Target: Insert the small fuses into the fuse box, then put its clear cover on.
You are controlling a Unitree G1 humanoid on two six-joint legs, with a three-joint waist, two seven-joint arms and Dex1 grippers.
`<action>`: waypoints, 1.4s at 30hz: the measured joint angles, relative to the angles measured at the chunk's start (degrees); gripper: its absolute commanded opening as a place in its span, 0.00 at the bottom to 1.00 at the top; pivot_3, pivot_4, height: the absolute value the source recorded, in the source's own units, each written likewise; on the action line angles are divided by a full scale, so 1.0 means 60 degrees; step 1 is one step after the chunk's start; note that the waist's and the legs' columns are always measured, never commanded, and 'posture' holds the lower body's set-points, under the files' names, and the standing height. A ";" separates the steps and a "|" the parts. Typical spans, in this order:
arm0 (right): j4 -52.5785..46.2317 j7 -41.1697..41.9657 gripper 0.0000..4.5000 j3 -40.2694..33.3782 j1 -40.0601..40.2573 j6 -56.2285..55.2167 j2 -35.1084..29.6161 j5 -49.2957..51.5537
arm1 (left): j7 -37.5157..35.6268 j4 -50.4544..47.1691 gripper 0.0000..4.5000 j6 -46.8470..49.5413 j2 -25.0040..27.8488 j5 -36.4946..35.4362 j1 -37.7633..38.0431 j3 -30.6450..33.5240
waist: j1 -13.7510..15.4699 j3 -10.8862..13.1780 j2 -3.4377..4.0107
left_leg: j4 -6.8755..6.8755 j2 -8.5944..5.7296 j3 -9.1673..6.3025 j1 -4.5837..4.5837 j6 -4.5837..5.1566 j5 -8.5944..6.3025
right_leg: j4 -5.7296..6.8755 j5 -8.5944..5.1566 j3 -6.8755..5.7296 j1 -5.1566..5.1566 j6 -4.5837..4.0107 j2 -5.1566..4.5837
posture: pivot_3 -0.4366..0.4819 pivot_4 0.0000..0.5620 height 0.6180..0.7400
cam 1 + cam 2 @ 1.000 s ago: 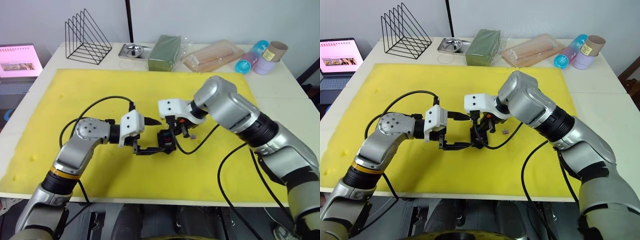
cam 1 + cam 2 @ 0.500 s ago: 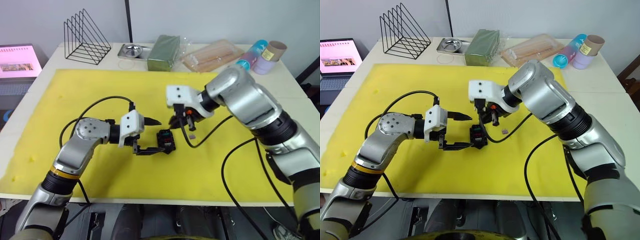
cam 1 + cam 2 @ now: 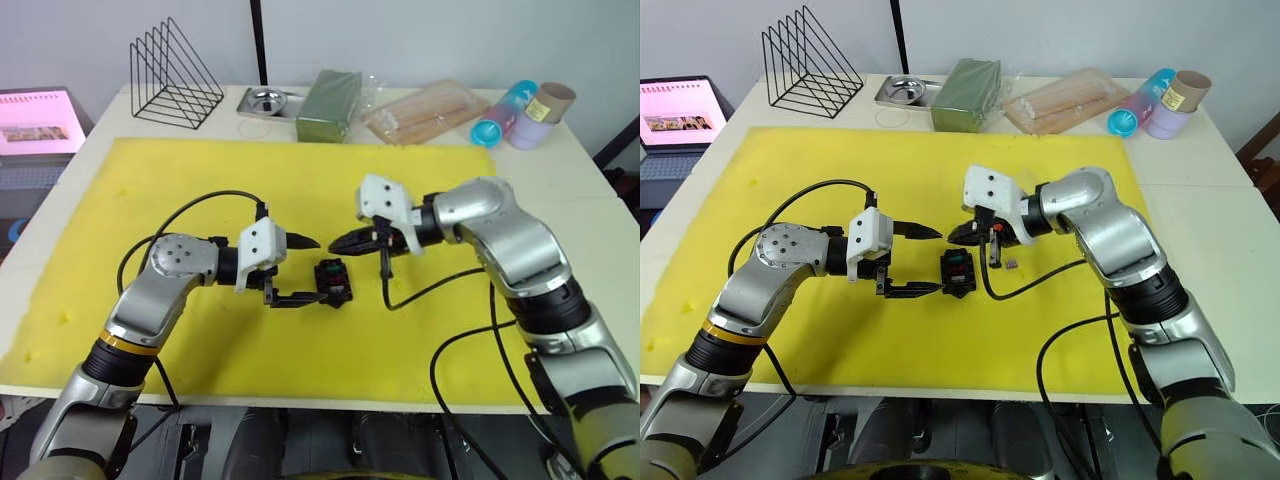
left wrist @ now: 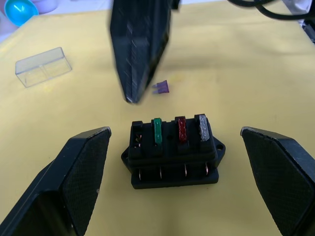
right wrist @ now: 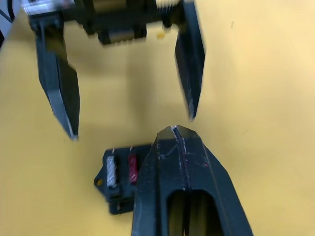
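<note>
The black fuse box lies on the yellow mat, with a green, a red and a grey fuse standing in its slots and one slot bare. My left gripper is open, one finger on each side of the fuse box without touching it. A purple fuse lies loose on the mat just beyond the box. The clear cover rests on the mat farther off. My right gripper hovers just behind the box, shut, with nothing visible between its fingertips.
Along the table's back edge stand a black wire rack, a small metal tray, a green packet, a clear bag of sticks and coloured cups. A laptop sits at far left. Cables trail from both wrists.
My right gripper has lifted off the fuse box and turned, its arm swinging outward. The left gripper and the box have stayed put.
</note>
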 measured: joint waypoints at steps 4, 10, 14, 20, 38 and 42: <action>0.0000 -0.0135 0.01 -0.0005 0.0080 -0.0060 0.0004 0.0128 | 0.0001 0.0008 1.00 0.0000 0.0009 0.0000 0.0000 -0.0001 | -0.0002 0.0000 0.0000 | 0.0000 0.0000 -0.0001 0.0000 0.0000 0.0000 | 0.0000 0.0000 -0.0001 0.0000 0.0000 0.0002 | 0.48 0.27 1.00; 0.0156 -0.0248 0.01 -0.0010 0.0215 0.0010 0.0080 0.0458 | 0.0003 0.0031 1.00 0.0000 0.0009 0.0000 -0.0007 0.0000 | 0.0006 0.0000 0.0000 | 0.0000 0.0000 -0.0001 0.0000 0.0000 0.0000 | 0.0000 0.0000 0.0000 0.0000 0.0000 0.0001 | 0.48 0.27 1.00; 0.0233 -0.0252 0.01 -0.0001 0.0220 0.0094 0.0073 0.0519 | 0.0010 0.0050 1.00 0.0000 0.0008 0.0000 -0.0007 -0.0001 | 0.0004 0.0000 0.0000 | 0.0000 0.0000 -0.0001 0.0000 0.0000 0.0000 | 0.0000 0.0000 0.0000 0.0000 0.0000 0.0001 | 0.48 0.27 1.00; 0.0624 -0.0262 0.01 0.0089 0.0279 -0.0083 0.0078 0.0490 | 0.0033 0.0052 1.00 0.0000 0.0003 0.0000 -0.0007 -0.0001 | 0.0001 0.0000 0.0000 | 0.0000 0.0000 -0.0001 0.0000 0.0000 0.0000 | 0.0000 0.0000 0.0000 0.0000 0.0000 0.0001 | 0.48 0.27 1.00; 0.1646 -0.0230 0.01 0.0429 0.0296 -0.1401 0.0081 0.0274 | 0.0097 0.0051 1.00 0.0005 -0.0001 -0.0003 -0.0007 -0.0001 | 0.0006 -0.0001 -0.0001 | 0.0000 0.0000 -0.0001 0.0016 0.0000 0.0000 | -0.0001 0.0000 -0.0001 0.0020 0.0000 0.0001 | 0.48 0.27 1.00; 0.1657 -0.0213 0.01 0.0512 0.0339 -0.1614 0.0080 0.0142 | 0.0097 0.0052 1.00 0.0005 -0.0019 -0.0003 -0.0007 -0.0001 | 0.0007 -0.0002 -0.0002 | 0.0000 0.0000 -0.0001 0.0025 0.0000 0.0000 | -0.0001 0.0000 -0.0001 0.0029 0.0000 0.0001 | 0.48 0.27 1.00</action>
